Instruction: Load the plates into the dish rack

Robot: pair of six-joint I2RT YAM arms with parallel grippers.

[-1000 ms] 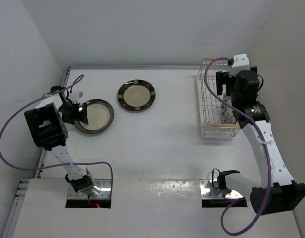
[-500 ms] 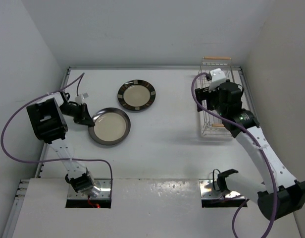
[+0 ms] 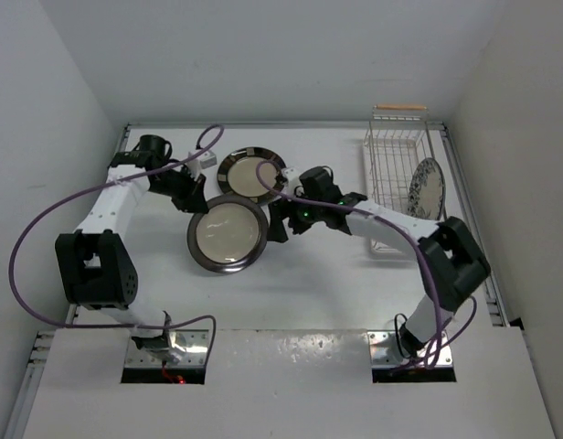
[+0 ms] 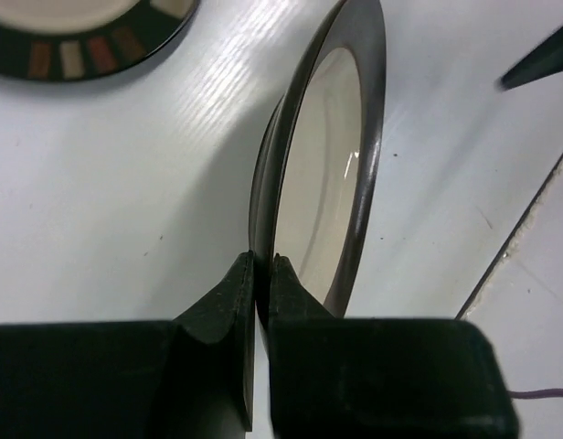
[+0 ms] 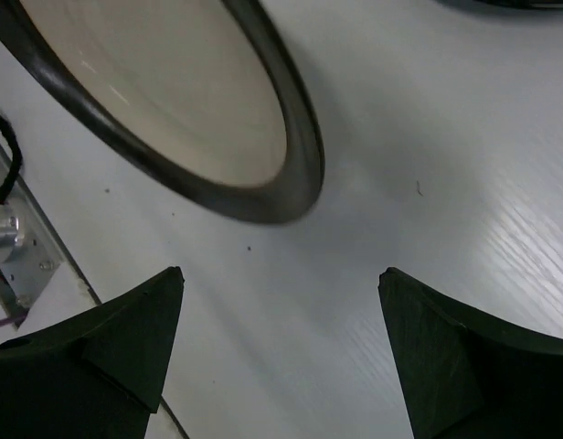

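My left gripper (image 3: 197, 203) is shut on the rim of the dark-rimmed plate with the cream centre (image 3: 228, 234). The left wrist view shows that plate (image 4: 329, 174) nearly edge-on, its rim pinched between my fingers (image 4: 236, 288) and tilted above the table. My right gripper (image 3: 274, 224) stands open just right of it; in the right wrist view the plate's edge (image 5: 263, 197) lies a little beyond my spread fingertips (image 5: 163, 283), untouched. The brown-rimmed plate with pale patches (image 3: 245, 169) lies flat behind. The blue floral plate (image 3: 428, 187) stands in the white wire dish rack (image 3: 388, 160).
The rack sits at the right back corner against the wall, a wooden handle bar (image 3: 399, 107) at its far end. Purple cables loop over both arms, one crossing the patterned plate. The patterned plate (image 4: 80, 41) lies close behind the held plate.
My left gripper shut on the cream-centred plate's rim and carried it right and nearer, towards the table's middle. My right arm swung from the rack leftwards to the plate, jaws still wide.
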